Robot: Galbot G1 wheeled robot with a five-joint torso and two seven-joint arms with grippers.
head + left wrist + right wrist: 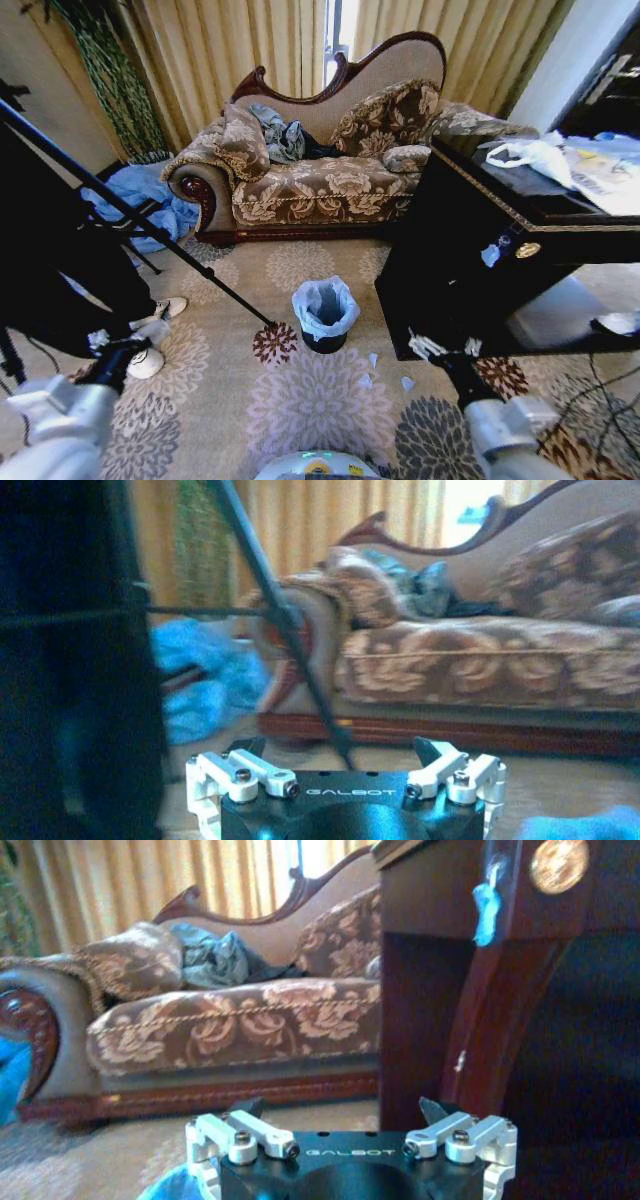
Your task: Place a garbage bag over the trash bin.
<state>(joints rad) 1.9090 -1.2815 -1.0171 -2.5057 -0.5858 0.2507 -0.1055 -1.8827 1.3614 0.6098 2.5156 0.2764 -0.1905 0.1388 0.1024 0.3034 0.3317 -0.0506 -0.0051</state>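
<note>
The trash bin [324, 338], small and black, stands on the patterned carpet [300, 400] in front of the sofa [320, 180], with the garbage bag [324, 303] already draped over its rim, pale blue-white plastic bunched in its mouth. Open carpet lies between the bin and the robot's two arms. To the bin's right, the corner of a dark wooden bench [470, 250] comes close beside it; to its left, a black tripod leg [150, 230] slants down to the floor and ends just short of it. A few scraps of white litter [372, 360] lie on the carpet near the bin's right side.

The left gripper [128, 350] hangs low at the left, near a pair of white shoes [160, 335], its jaws spread wide and empty. The right gripper [440, 348] sits low at the right, against the bench's front edge, jaws likewise apart and holding nothing. A blue cloth heap [135, 200] lies on the floor beside the sofa's left end. A white plastic bag [530, 155] rests on the bench top.
</note>
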